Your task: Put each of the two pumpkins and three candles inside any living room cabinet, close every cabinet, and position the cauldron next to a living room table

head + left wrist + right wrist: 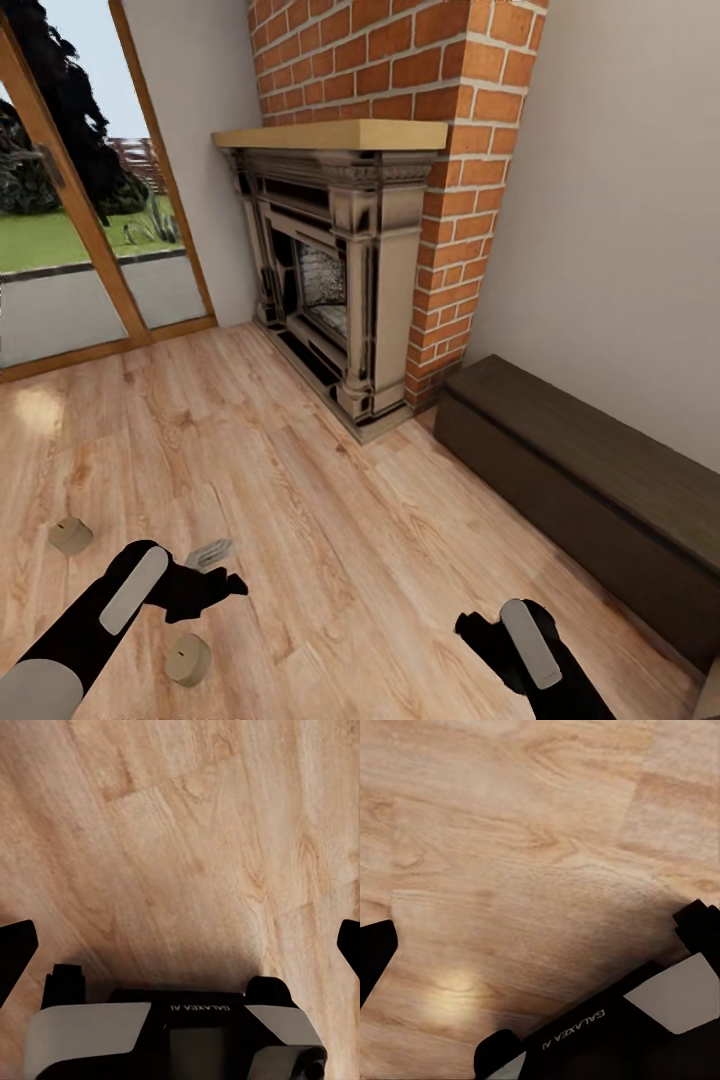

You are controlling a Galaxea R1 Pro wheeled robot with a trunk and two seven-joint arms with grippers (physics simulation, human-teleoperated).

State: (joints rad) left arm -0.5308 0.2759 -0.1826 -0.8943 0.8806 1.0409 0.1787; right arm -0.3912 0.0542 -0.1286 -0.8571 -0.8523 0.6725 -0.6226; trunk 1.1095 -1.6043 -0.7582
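Plainly, "GALAXEA AI" is printed upside down on the body of each gripper, as read in both wrist views; no other writing can be made out. In the left wrist view the left gripper is spread wide, one dark fingertip at each edge of the frame, and nothing but plank floor is seen between them. The right gripper is likewise parted in its wrist view, with one fingertip at one edge and the other at the opposite edge, and bare floor lies in the gap. Nothing is held or touched by either.

In the head view the left gripper is held low over the floor, and a small grey object is seen just beyond its fingers; what it is cannot be told. One candle lies on the floor just beside the left arm, nearer the robot. A second candle rests on the floor farther to the left. The right gripper is held over bare planks, well apart from both candles.

The cabinet is set along the right wall, dark brown, with its front shut. Beyond it a fireplace is set into a brick chimney under a pale wood mantel. A wood-framed glass door is seen at the left.
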